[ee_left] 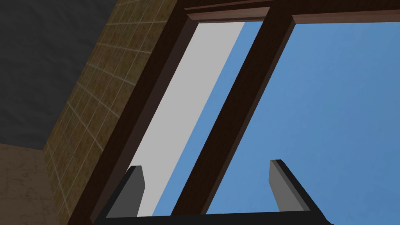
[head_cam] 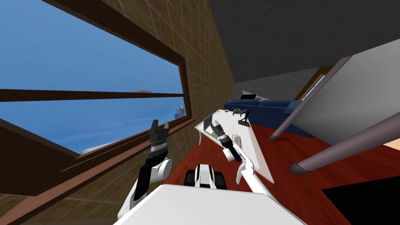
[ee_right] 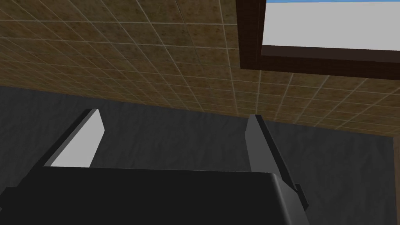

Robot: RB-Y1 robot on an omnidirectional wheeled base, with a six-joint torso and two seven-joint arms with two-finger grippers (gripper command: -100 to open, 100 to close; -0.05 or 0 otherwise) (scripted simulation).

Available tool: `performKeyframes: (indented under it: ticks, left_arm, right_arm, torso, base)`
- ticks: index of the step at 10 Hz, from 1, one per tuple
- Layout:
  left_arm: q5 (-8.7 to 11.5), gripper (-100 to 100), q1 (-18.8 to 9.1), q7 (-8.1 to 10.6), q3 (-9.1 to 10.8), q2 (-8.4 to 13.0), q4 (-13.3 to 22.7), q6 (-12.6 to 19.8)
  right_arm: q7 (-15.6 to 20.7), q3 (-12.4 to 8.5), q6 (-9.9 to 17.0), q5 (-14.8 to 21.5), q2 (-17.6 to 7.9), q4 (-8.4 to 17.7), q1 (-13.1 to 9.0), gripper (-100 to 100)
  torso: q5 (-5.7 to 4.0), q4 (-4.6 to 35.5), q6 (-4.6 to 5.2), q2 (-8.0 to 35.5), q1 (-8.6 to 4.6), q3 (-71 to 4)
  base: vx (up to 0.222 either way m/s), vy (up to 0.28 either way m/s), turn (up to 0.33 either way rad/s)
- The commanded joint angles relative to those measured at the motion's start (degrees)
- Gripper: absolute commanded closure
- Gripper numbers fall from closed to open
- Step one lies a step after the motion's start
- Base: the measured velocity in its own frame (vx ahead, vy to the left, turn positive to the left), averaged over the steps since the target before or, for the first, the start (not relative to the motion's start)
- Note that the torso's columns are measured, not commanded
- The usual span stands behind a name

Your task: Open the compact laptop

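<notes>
Red floor (head_cam: 312, 152) carries a white table (head_cam: 259, 164) that lies slantwise ahead of me, with one long edge facing the tiled wall (head_cam: 203, 50).

My right gripper (head_cam: 213, 125) hangs over the near end of that table. Its jaws are spread wide and hold nothing, and the fingers (ee_right: 84, 140) have only air between them. The laptop (head_cam: 207, 121) is beyond the tips. It sits at the table's near corner on the wall side, close to the edge, and a thin grey-blue panel stands up from it like a raised lid. No finger touches it. Between that edge and the wall runs a narrow strip of floor.

My left gripper (head_cam: 160, 124) is raised well apart from the table, in front of the window (head_cam: 90, 78). Its jaws are also wide open and empty.

Farther along the tabletop a small dark object (head_cam: 243, 114) stands near the far end, and beyond it is a blue sofa (head_cam: 273, 107). To my right, past the table's other long edge, the floor is open up to a black area (head_cam: 363, 199).
</notes>
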Motion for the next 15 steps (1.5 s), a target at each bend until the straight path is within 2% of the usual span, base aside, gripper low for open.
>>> performKeyframes:
  ticks: [1,2,3,4,5,6,8,9,11,12,15]
  left_arm:
    - [0.00,0,0.00,0.00,0.00,0.00,0.00,0.00]
    - [0.00,0,0.00,0.00,0.00,0.00,0.00,0.00]
    - [0.00,0,0.00,0.00,0.00,0.00,0.00,0.00]
    - [0.00,0,0.00,0.00,0.00,0.00,0.00,0.00]
    - [0.00,0,0.00,0.00,0.00,0.00,0.00,0.00]
    - [0.00,0,0.00,0.00,0.00,0.00,0.00,0.00]
    - [0.00,0,0.00,0.00,0.00,0.00,0.00,0.00]
    - [0.00,0,0.00,0.00,0.00,0.00,0.00,0.00]
    - [0.00,0,0.00,0.00,0.00,0.00,0.00,0.00]
    - [0.00,0,0.00,0.00,0.00,0.00,0.00,0.00]
    - [0.00,0,0.00,0.00,0.00,0.00,0.00,0.00]
  right_arm:
    - [4.38,1.70,0.94,2.88,-1.11,4.42,-3.92,-100]
    - [4.96,1.70,0.94,2.88,-1.11,5.44,-4.37,-100]
    - [7.13,2.51,1.34,4.21,-1.72,7.37,-6.29,-100]
    - [7.13,2.51,1.34,4.21,-1.72,7.89,-6.29,-100]
    - [9.28,3.31,1.75,5.54,-2.38,10.18,-8.21,-100]
    - [9.28,3.31,1.75,5.54,-2.38,10.38,-8.21,-100]
    - [13.00,4.88,2.59,8.15,-3.83,14.42,-12.01,-100]
    - [13.49,4.88,2.59,8.15,-3.83,15.39,-12.01,-100]
    - [17.23,6.39,3.42,10.65,-5.30,19.93,-15.67,-100]
    - [17.52,6.39,3.42,10.65,-5.30,20.29,-15.67,-100]
    - [22.78,8.46,4.56,14.11,-7.36,26.38,-20.72,-100]
  torso:
    - [-0.02,0.01,0.00,0.02,-0.01,0.02]
    - [0.00,0.00,0.00,-0.02,0.05,0.00]
    - [0.00,0.01,0.00,0.06,0.02,0.04]
    - [0.00,0.02,0.00,0.04,0.01,0.04]
    - [-0.01,0.02,0.00,0.06,-0.01,0.04]
    - [0.00,0.02,0.00,0.05,0.03,0.04]
    - [0.00,0.00,0.00,-0.03,0.05,-0.01]
    - [0.03,-0.01,0.00,-0.06,0.14,-0.03]
    - [-0.01,0.01,0.00,0.01,0.00,0.01]
    - [0.00,0.00,0.01,-0.02,0.03,-0.01]
    - [0.01,0.01,0.00,0.02,0.06,0.02]
  base:
    - [0.069,0.069,-0.085]
    - [0.042,0.060,-0.029]
    - [0.045,0.056,-0.048]
    - [0.038,0.046,-0.027]
    - [0.033,0.051,-0.048]
    - [0.035,0.043,-0.031]
    - [0.049,0.067,-0.071]
    - [0.047,0.075,-0.020]
    - [0.054,0.068,-0.057]
    - [0.050,0.057,-0.033]
    - [0.046,0.068,-0.059]
